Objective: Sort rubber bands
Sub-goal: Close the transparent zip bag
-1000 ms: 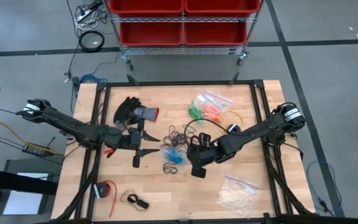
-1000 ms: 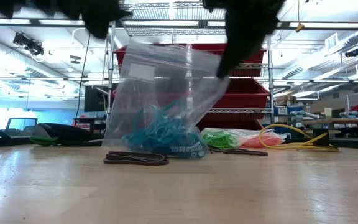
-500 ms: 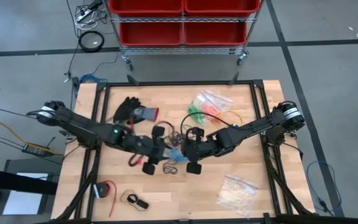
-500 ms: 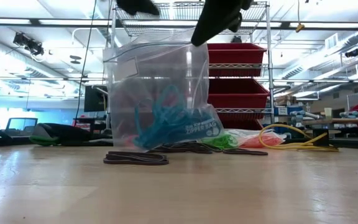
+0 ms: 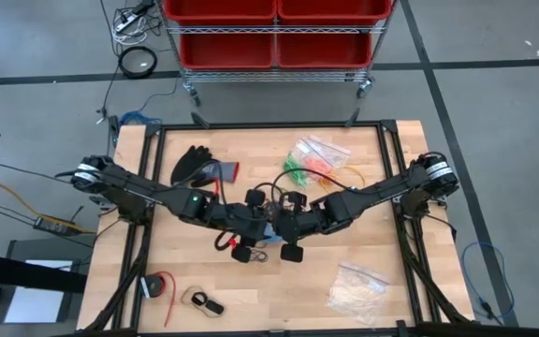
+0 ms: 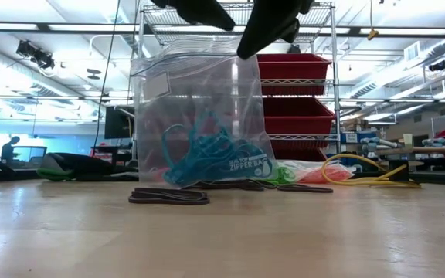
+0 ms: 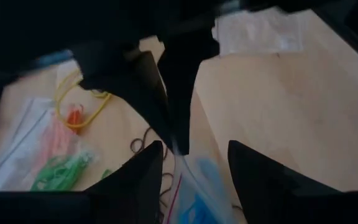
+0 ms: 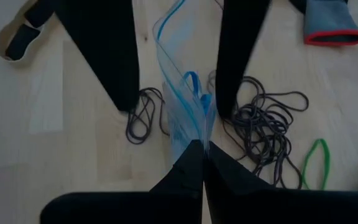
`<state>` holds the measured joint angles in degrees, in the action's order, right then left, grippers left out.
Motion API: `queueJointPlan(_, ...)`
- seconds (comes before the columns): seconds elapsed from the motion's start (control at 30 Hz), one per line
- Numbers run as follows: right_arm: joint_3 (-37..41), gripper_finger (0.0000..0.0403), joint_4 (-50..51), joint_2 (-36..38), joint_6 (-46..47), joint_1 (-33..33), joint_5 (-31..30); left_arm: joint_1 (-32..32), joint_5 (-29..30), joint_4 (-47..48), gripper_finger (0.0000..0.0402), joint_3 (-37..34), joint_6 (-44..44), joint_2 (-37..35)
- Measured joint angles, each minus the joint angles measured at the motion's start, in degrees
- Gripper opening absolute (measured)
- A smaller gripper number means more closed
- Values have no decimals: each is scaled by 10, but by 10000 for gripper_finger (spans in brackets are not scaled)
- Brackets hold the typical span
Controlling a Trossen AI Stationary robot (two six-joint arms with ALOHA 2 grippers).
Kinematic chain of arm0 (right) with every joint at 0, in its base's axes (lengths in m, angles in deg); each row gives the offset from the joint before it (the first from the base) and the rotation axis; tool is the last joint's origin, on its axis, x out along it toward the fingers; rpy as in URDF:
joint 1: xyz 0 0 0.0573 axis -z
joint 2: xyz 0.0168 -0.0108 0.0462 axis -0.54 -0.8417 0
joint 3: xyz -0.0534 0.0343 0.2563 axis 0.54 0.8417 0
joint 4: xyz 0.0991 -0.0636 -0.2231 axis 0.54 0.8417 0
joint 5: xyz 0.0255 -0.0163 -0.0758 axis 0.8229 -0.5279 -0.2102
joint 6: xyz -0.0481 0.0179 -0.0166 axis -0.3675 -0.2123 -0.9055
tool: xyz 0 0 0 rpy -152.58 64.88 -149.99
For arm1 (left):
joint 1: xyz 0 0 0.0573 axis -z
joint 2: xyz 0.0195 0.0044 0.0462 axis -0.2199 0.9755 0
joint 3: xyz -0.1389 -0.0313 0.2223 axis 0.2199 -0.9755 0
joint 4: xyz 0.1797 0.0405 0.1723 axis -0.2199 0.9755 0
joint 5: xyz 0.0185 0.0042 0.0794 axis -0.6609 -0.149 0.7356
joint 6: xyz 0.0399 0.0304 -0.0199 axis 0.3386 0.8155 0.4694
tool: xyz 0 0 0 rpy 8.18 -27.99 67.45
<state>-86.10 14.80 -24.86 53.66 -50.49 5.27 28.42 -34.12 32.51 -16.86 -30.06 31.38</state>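
The wooden counter [image 5: 363,309] carries everything, and a clear zipper bag [image 6: 199,116] standing upright near its middle serves as the landmark. Behind the counter stands a wire rack of red bins [image 5: 274,33]. A black glove with a grey and red cuff [image 5: 199,168] lies on the left-arm side of the bag, toward the rack. A clear bag of whitish pieces [image 5: 356,288] lies well apart from the zipper bag, toward the front on the right-arm side. A yellow cable [image 6: 361,174] curls beyond the bag on that same side.

The right end effector [image 8: 199,152] has its fingers pressed together, clamped on the top edge of the zipper bag and holding it up off the wood. The left end effector [image 7: 194,155] sits just beside that same top edge from the opposite side, its fingers [image 7: 257,171] spread apart with the bag's mouth between them.

Blue rubber bands [image 6: 199,154] sit bunched in the bottom of the zipper bag. Black rubber bands [image 8: 269,124] lie loose on the wood around the foot of the bag, and one green band [image 8: 312,165] lies just past them. Green and orange bands [image 5: 307,167] fill another clear bag behind the zipper bag, toward the rack.
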Motion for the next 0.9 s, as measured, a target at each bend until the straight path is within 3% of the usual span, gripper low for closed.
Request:
queueJointPlan(0.47,0,0,-12,0,-3,2,-9,-18,-42,3,190,1,-3,26)
queueJointPlan(0.67,0,0,-14,-1,-3,4,-10,-17,10,11,186,1,10,31)
queueJointPlan(0.9,1,0,-17,-1,-4,3,-9,-18,27,11,144,1,20,31)
